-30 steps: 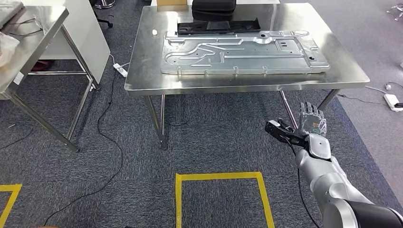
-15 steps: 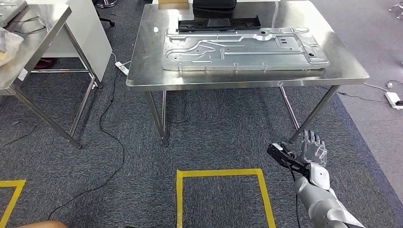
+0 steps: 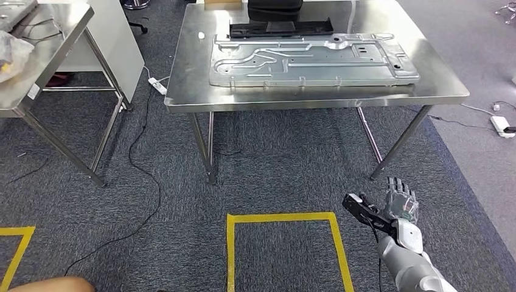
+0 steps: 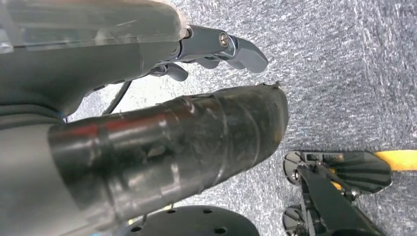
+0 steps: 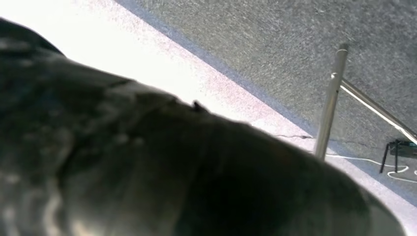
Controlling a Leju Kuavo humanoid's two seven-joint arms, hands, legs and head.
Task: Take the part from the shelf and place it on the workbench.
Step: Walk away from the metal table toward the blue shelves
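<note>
Part (image 3: 313, 61), the large stamped metal panel, is lying flat on the workbench (image 3: 182, 97), running along its near edge from left of centre out toward the right corner, with a black tray (image 3: 281, 27) just behind it at the far edge. Your right hand (image 3: 398, 204) is hanging low beside the bench's near right leg (image 3: 398, 143), fingers spread and grasping nothing. Your left hand (image 4: 147, 98) is showing in its wrist view over carpet, thumb extended, nothing visibly in it; whether its darker fingers (image 4: 177, 73) are curled you cannot tell. Judging by this, the placing looks done, so the risks are mostly in moving off: you could be catching the right hand on that leg if the arm swings outward, and a knock to the bench could be sliding the panel, whose near rim is sitting close to the edge. Cables (image 3: 143, 176) are trailing across the carpet to the left, a snag risk for the feet. Head view is giving you the panel and bench top; the right wrist view is giving you a leg (image 5: 329, 103) seen from low down, mostly blocked by the hand's own blurred bulk.
</note>
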